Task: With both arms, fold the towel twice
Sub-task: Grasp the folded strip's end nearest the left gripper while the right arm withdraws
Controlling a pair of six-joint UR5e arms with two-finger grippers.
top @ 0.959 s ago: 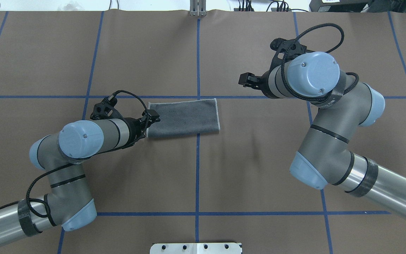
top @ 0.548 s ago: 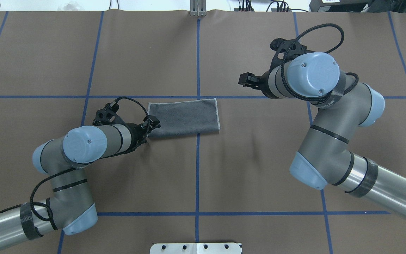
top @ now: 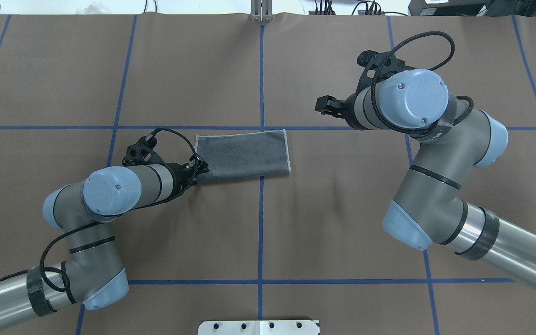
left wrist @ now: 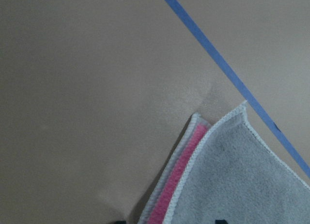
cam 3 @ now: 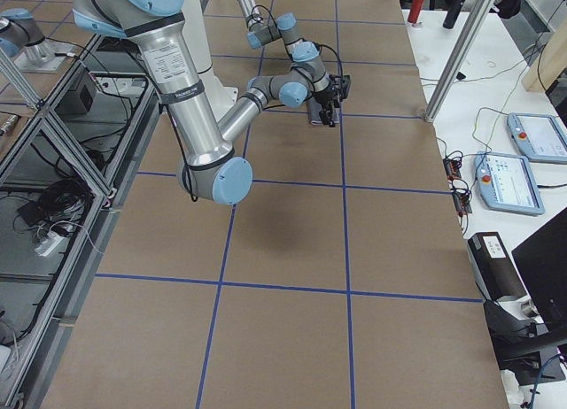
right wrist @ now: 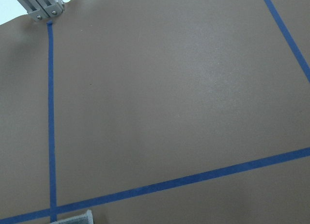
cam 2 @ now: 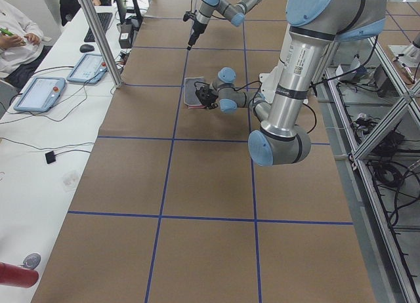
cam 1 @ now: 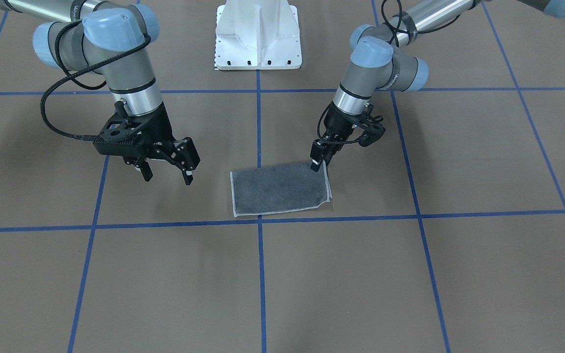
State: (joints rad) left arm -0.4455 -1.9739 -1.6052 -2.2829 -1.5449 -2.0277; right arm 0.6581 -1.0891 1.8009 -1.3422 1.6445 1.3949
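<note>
While set narrow at towel's near left corner, cannot tell grip of left fingers; lies long toward right fingers, spread wide, well beyond towel's other end.

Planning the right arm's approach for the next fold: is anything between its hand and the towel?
Nothing visible. The right hand hangs open beside the towel, and only bare table lies between them. The left hand is at the towel's opposite end, not in that path.
</note>
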